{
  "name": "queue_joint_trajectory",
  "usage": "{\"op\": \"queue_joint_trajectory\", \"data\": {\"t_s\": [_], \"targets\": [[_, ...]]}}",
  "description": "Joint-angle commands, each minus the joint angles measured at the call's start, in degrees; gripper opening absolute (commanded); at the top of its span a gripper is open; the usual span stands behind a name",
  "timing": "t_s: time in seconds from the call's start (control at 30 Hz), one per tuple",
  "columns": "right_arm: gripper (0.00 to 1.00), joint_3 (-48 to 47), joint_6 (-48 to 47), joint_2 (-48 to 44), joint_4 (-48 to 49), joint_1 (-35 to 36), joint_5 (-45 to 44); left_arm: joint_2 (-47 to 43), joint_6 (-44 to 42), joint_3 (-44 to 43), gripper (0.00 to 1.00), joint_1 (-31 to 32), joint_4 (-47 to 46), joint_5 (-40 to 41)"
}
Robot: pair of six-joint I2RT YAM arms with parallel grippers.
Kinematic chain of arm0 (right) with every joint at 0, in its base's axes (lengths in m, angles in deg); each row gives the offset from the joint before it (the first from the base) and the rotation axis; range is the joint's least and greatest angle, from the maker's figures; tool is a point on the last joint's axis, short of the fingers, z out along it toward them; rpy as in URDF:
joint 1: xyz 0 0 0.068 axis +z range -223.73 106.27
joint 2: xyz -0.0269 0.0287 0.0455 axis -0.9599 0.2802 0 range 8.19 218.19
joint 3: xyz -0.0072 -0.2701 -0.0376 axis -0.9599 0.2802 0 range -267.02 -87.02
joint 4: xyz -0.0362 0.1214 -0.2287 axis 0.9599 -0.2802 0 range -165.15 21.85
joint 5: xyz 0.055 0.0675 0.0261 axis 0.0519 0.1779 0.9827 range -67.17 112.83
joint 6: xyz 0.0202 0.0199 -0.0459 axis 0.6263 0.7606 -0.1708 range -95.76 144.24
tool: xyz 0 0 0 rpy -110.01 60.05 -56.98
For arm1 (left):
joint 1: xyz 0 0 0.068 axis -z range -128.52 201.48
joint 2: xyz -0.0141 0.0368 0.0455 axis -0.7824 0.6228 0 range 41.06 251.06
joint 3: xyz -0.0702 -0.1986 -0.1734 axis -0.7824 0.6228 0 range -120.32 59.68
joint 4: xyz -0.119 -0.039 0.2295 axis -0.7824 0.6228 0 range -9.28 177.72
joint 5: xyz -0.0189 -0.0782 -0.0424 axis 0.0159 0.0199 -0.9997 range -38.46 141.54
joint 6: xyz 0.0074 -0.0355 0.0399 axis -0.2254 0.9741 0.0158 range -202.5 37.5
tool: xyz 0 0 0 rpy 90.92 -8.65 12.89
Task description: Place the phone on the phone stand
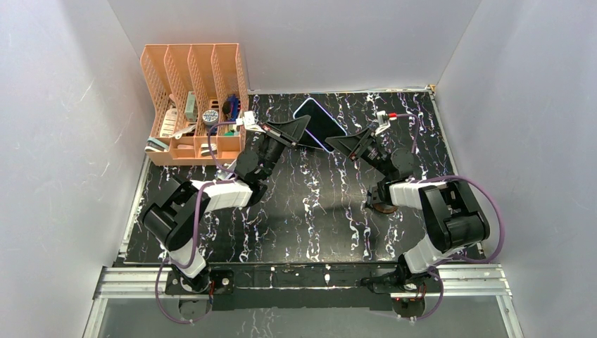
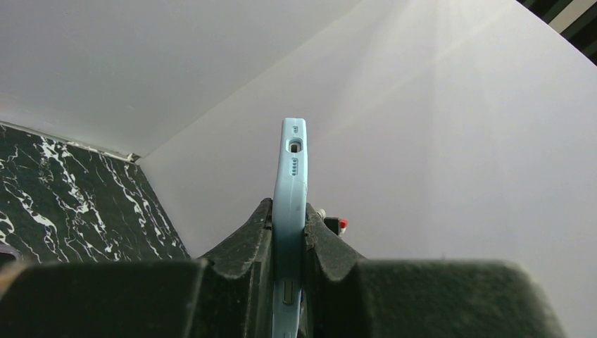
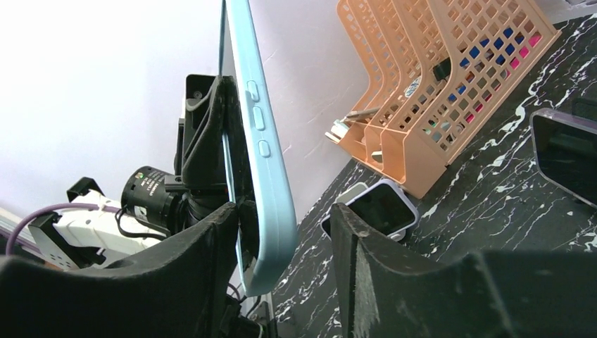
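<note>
The phone (image 1: 322, 120) is held clamped by the left gripper (image 2: 288, 227), the right gripper (image 1: 341, 143) is spread about its edge, and assorted small items (image 1: 200, 116) are kept in the orange rack (image 1: 211, 63).

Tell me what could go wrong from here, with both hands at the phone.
1. The left hand clamps the phone, while the right hand sits open around one corner, with a gap beside one finger. If the left lets go first, the phone would likely drop onto the table.
2. Closing on just that corner gives a short hold, so the phone may pivot or slip.
</note>
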Motion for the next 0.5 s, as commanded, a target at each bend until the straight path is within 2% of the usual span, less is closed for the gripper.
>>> {"op": "queue_joint_trajectory", "data": {"t_s": [0.0, 0.17, 0.27, 0.47], "targets": [[0.56, -2.62, 2.24, 1.36, 10.96, 0.37, -0.44, -0.69, 0.71, -2.48, 0.00, 0.13, -17.44, 1.37], [0.47, -2.40, 2.70, 1.09, 11.23, 0.34, -0.29, -0.97, -0.49, -1.77, 0.00, 0.13, -17.39, 2.28], [0.38, -2.12, 2.70, 0.70, 10.89, 0.39, -0.31, -0.95, -0.93, -1.60, 0.00, 0.13, -17.38, 2.58], [0.32, -1.55, 2.46, 0.02, 9.59, 0.38, -0.09, -1.17, -1.90, -0.99, 0.00, 0.13, -17.37, 3.32]]}}
